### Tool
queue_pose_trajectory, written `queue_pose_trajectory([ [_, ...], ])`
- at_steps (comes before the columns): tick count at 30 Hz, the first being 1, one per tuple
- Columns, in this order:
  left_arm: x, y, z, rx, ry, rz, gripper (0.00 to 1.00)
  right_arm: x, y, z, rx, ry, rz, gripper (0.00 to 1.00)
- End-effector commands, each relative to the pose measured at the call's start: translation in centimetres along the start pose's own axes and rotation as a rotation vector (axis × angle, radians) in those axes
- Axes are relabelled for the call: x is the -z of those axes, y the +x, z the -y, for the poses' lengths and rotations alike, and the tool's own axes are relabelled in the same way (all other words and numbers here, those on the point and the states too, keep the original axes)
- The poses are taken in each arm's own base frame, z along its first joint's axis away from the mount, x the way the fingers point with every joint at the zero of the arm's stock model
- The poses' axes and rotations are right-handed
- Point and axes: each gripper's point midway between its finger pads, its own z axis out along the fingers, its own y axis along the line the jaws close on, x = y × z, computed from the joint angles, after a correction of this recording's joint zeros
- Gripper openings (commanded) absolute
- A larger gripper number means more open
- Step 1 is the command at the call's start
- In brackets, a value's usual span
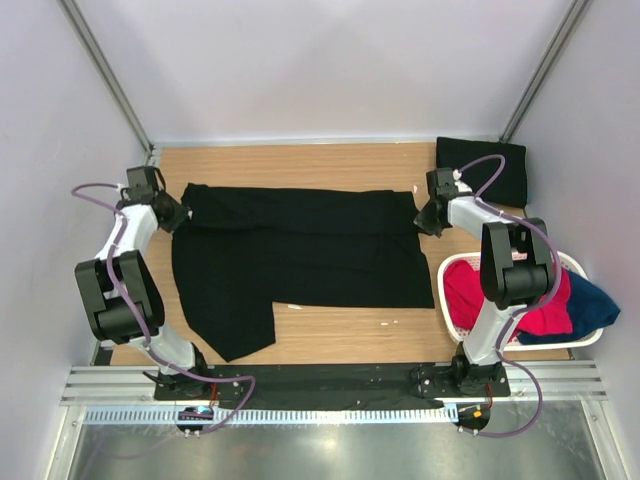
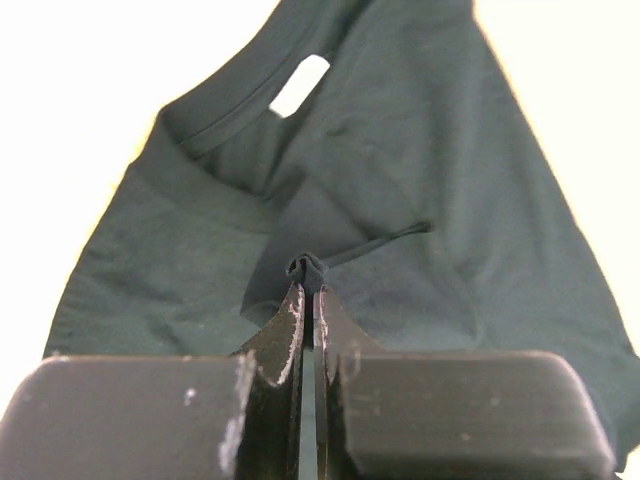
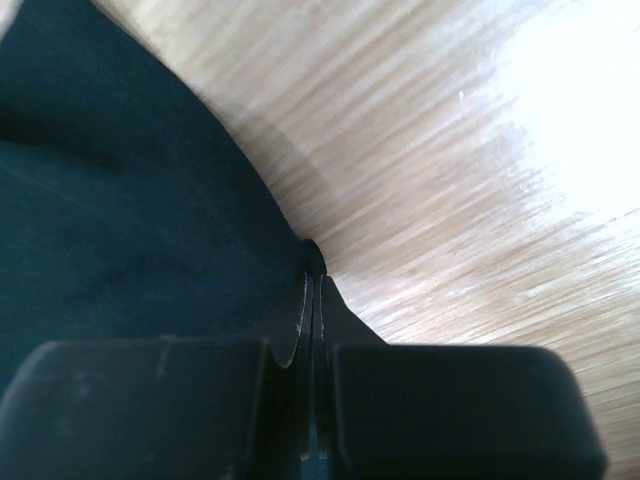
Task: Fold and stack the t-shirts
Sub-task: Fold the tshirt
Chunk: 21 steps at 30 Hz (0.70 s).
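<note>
A black t-shirt [image 1: 300,250] lies spread flat across the wooden table [image 1: 330,335], stretched left to right between the two grippers. One flap reaches toward the near edge at its left end.

The left gripper [image 1: 182,213] sits at the shirt's far left corner. In the left wrist view its jaws are clenched on a small pinch of the black fabric, which bunches up just past the fingertips [image 2: 296,300]. The rest of the shirt fans out beyond it, and the neckline is visible farther off. The right gripper [image 1: 421,219] is at the shirt's far right corner. In its wrist view the jaws are pressed together, grasping the very edge of the cloth, with bare wood immediately to the right.

The left arm rises from its base at the near left and folds at the elbow along the table's left side. Its forearm reaches toward the far side, with the wrist turned right toward the shirt. The right arm stands up from the near right base, above a white basket [image 1: 447,300] holding a red garment [image 1: 465,290] and a blue garment [image 1: 595,305]. Its forearm angles far and left, down to the shirt corner.

A folded black shirt [image 1: 483,170] rests in the table's far right corner, just beyond the right gripper and apart from the spread shirt.
</note>
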Motion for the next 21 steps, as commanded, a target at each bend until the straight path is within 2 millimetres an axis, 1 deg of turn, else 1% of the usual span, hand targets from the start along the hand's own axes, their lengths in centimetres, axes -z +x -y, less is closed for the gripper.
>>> queue_pose_trajectory([
  [1, 3.6, -4.2, 4.0, -0.050, 0.122, 0.106, 0.00, 3.4, -5.5, -3.1, 0.005, -0.074, 0.154, 0.01],
  [2, 4.0, -4.6, 4.5, -0.053, 0.130, 0.110, 0.00, 4.0, -6.3, -3.6, 0.012, -0.085, 0.170, 0.01],
  [3, 5.0, -5.8, 5.6, -0.058, 0.158, 0.136, 0.00, 4.4, -6.8, -4.0, 0.028, -0.090, 0.180, 0.01],
  [4, 5.4, -6.3, 6.0, -0.058, 0.169, 0.148, 0.00, 5.1, -8.1, -5.1, 0.030, -0.116, 0.207, 0.01],
  [6, 6.4, -7.5, 7.2, -0.059, 0.198, 0.176, 0.00, 5.7, -9.5, -5.9, 0.040, -0.136, 0.224, 0.01],
  [7, 7.4, -8.6, 8.1, -0.056, 0.221, 0.205, 0.00, 6.5, -10.7, -7.1, 0.039, -0.165, 0.244, 0.01],
  [9, 8.4, -9.9, 9.2, -0.057, 0.247, 0.238, 0.00, 6.3, -11.8, -7.7, 0.046, -0.173, 0.250, 0.01],
  [10, 9.5, -11.3, 10.2, -0.060, 0.267, 0.277, 0.00, 6.9, -13.0, -8.8, 0.044, -0.201, 0.271, 0.01],
  [11, 9.8, -11.9, 10.5, -0.064, 0.275, 0.291, 0.00, 7.0, -13.6, -9.2, 0.043, -0.212, 0.278, 0.01],
  [12, 10.1, -12.5, 10.9, -0.070, 0.279, 0.309, 0.00, 6.0, -13.8, -9.4, 0.044, -0.207, 0.270, 0.01],
  [13, 9.8, -13.3, 11.3, -0.087, 0.278, 0.324, 0.00, 6.6, -15.2, -10.2, 0.042, -0.228, 0.295, 0.01],
  [14, 10.6, -14.3, 12.0, -0.097, 0.296, 0.350, 0.00, 6.2, -15.5, -10.5, 0.044, -0.233, 0.293, 0.01],
  [15, 10.8, -14.9, 12.7, -0.107, 0.310, 0.363, 0.00, 5.1, -15.7, -10.6, 0.045, -0.228, 0.285, 0.01],
  [16, 10.1, -15.3, 13.0, -0.114, 0.314, 0.361, 0.00, 5.3, -16.7, -11.2, 0.046, -0.243, 0.301, 0.01],
  [17, 10.9, -16.1, 13.9, -0.129, 0.342, 0.382, 0.00, 5.2, -17.0, -11.5, 0.047, -0.251, 0.299, 0.01],
  [19, 10.8, -16.9, 14.5, -0.147, 0.353, 0.400, 0.00, 4.8, -18.0, -12.2, 0.046, -0.266, 0.306, 0.01],
  [20, 10.3, -17.2, 14.8, -0.165, 0.351, 0.403, 0.00, 4.7, -18.3, -12.3, 0.047, -0.268, 0.310, 0.01],
  [21, 11.0, -18.0, 15.5, -0.178, 0.368, 0.430, 0.00, 4.5, -18.5, -12.5, 0.050, -0.272, 0.313, 0.01],
])
